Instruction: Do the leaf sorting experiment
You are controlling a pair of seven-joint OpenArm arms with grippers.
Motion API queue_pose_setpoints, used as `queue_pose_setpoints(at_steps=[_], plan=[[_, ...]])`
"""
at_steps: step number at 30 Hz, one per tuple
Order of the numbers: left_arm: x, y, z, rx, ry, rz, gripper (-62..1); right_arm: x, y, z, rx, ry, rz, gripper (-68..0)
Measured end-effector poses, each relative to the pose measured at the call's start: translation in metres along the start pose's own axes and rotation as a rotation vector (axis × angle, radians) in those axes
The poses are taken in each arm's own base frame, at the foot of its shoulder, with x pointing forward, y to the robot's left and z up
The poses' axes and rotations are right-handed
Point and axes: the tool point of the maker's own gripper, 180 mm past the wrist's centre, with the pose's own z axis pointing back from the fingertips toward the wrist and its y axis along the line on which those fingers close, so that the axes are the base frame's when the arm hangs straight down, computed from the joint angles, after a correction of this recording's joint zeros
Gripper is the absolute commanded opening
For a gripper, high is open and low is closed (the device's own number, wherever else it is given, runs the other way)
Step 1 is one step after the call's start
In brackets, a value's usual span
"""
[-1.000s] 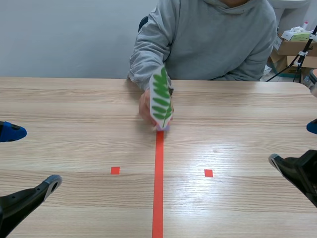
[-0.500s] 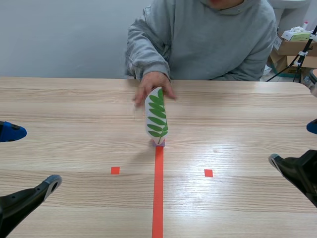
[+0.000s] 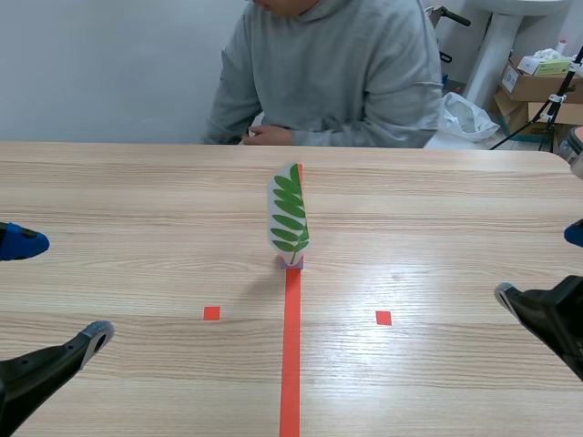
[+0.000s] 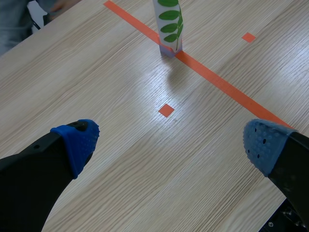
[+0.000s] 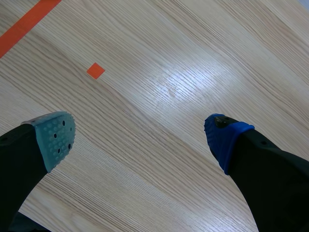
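Observation:
A white card with a green compound leaf point(image 3: 289, 217) stands upright on a small base partway along the orange tape line point(image 3: 291, 346), in the middle of the table. From the left wrist view the leaf card point(image 4: 169, 19) is well ahead of my left gripper point(image 4: 169, 145), slightly to one side. My left gripper point(image 3: 55, 289) is open and empty near the table's left edge. At the right edge my right gripper point(image 3: 544, 264) is open too, and nothing lies between its fingers point(image 5: 53, 135). The right wrist view shows only bare wood under the right gripper point(image 5: 139, 135).
A person in a grey hoodie sits across the table, one hand point(image 3: 269, 135) resting at the far edge. Two small orange squares point(image 3: 211, 312) point(image 3: 383, 317) flank the tape line. Cardboard boxes point(image 3: 547, 77) and a white bag point(image 3: 465, 114) stand beyond the table's far right.
The person set the leaf card upright partway along the tape line, let go and drew the hand back to the far edge. Neither arm has moved.

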Motion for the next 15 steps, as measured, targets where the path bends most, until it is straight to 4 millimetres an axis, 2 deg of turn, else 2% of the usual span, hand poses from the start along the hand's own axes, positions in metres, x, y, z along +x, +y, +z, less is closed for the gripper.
queue_pose_setpoints(at_steps=[15], plan=[[0.0,0.0,0.0,0.0,0.0,0.0,1.4,-0.0012,0.0,0.0,0.0,0.006,0.0,-12.8]])
